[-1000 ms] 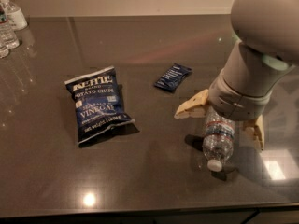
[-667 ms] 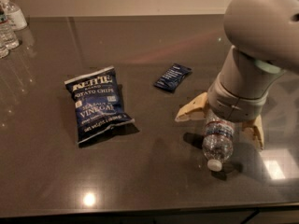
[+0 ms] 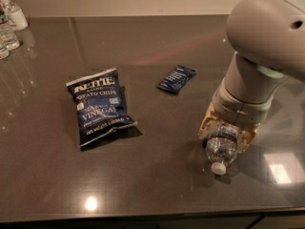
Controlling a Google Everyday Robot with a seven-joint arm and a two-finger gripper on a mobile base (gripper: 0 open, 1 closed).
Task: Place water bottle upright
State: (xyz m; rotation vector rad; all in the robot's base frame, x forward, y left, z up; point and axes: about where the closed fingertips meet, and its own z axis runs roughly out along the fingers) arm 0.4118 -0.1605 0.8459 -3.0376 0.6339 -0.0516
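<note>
The water bottle (image 3: 222,149) is a small clear ribbed bottle. It lies on its side on the dark table (image 3: 157,185) at the right, with its white cap (image 3: 218,168) pointing toward the front edge. My gripper (image 3: 227,138) comes down over it from above on the big grey arm (image 3: 259,56). Its beige fingers (image 3: 206,124) hang on either side of the bottle's body. The arm hides the bottle's base. The bottle still rests on the table.
A blue potato chip bag (image 3: 99,105) lies flat at centre left. A small dark blue snack packet (image 3: 176,78) lies behind the gripper. Clear bottles (image 3: 7,32) and a pump bottle (image 3: 13,13) stand at the far left corner. The table's front edge runs along the bottom.
The fingers were spread wide on either side of the bottle. They are closing in toward its sides. The arm has shifted slightly. The bottle has not moved.
</note>
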